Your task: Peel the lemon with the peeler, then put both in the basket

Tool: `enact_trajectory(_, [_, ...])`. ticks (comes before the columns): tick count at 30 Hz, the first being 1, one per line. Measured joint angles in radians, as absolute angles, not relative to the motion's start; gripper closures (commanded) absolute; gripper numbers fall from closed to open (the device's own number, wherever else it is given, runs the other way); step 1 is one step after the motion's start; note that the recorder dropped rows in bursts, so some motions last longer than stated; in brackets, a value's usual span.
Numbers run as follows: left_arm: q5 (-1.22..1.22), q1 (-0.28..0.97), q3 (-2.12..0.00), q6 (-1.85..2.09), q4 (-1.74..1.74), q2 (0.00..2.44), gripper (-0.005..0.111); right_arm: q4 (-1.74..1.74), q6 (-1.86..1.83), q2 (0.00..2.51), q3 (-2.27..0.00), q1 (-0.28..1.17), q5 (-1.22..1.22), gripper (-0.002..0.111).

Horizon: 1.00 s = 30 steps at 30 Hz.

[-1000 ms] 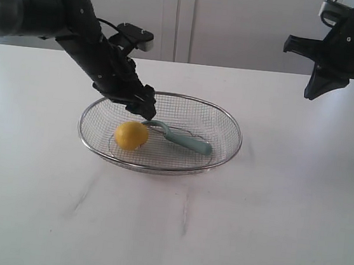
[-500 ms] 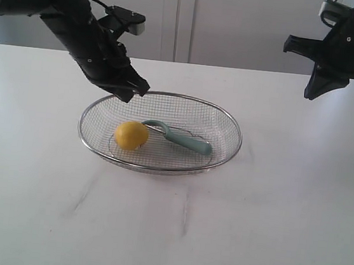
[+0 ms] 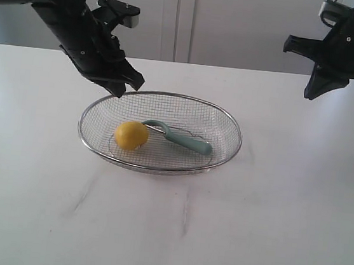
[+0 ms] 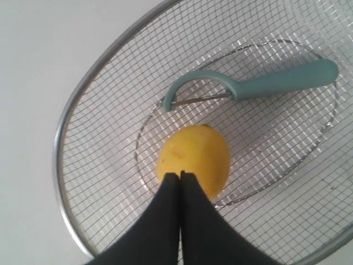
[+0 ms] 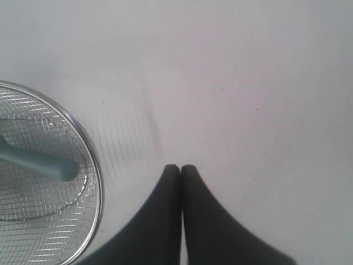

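A plain white table (image 3: 165, 233) fills the scene, and its near part is bare. In the middle of it stands the wire basket (image 3: 160, 170). The lemon (image 3: 131, 135) lies in the left part of the basket. The peeler (image 3: 185, 141) lies just beside it on the mesh, with the blade loop toward the lemon and the handle pointing right. In the left wrist view a small gap shows between them.

So both things are already in the basket, and I judge this last part of the task as done. The lemon's skin looks whole and yellow and I see no strips of peel, so I cannot tell if it is peeled.

A little farther, the left gripper (image 3: 119, 87) hangs above the far left rim, its jaws pressed together on nothing. The right gripper (image 3: 311, 91) is high at the far right, well apart from the basket, also closed and without load. Behind are pale cupboard doors (image 3: 177, 17).
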<state>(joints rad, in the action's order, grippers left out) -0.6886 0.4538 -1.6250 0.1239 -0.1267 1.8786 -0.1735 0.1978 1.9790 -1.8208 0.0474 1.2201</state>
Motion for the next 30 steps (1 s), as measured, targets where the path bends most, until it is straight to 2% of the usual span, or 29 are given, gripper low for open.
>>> enact_trajectory(8, [-0.778,0.408,-1.625,0.027,-0.057,1.833,0.107,-0.174,0.198,1.979,-1.821,0.047,1.22,0.108])
enact_trajectory(22, [-0.93,0.183,-1.625,-0.074,-0.059,1.767,0.107,-0.174,0.198,1.979,-1.821,0.047,1.22,0.108])
enact_trajectory(30, [-0.997,0.164,-1.625,-0.078,-0.049,1.766,0.107,-0.174,0.198,1.979,-1.821,0.047,1.22,0.108])
